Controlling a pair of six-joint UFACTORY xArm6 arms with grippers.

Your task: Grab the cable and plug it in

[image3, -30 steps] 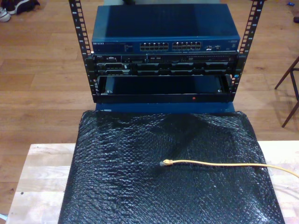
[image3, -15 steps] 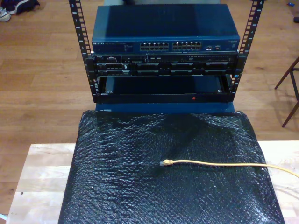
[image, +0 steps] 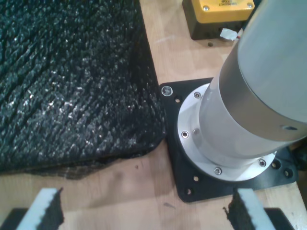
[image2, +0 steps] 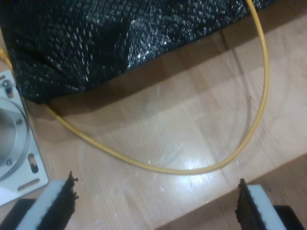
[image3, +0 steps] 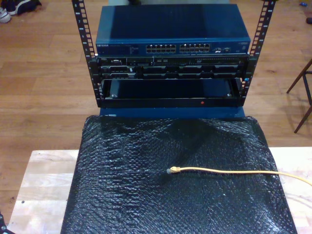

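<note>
The yellow-orange cable [image3: 229, 170] lies across the black bubble-wrap mat [image3: 146, 195]. Its clear-tipped plug [image3: 170, 170] rests near the mat's middle, and the cord runs off toward the exterior view's right edge. In the second wrist view a loop of the cable [image2: 201, 168] curves over bare wooden tabletop, just beyond my second gripper [image2: 153, 206], which is open and holds nothing. My first gripper [image: 146, 211] is open too, hovering over wood beside a corner of the mat [image: 72, 86], with no cable near it.
Beyond the mat stands a rack with a blue network switch [image3: 173, 48] and its rows of ports. A silver arm column on a black base plate [image: 230, 124] and a yellow box [image: 220, 12] sit close to my first gripper. A silver base plate [image2: 12, 139] sits by the cable loop.
</note>
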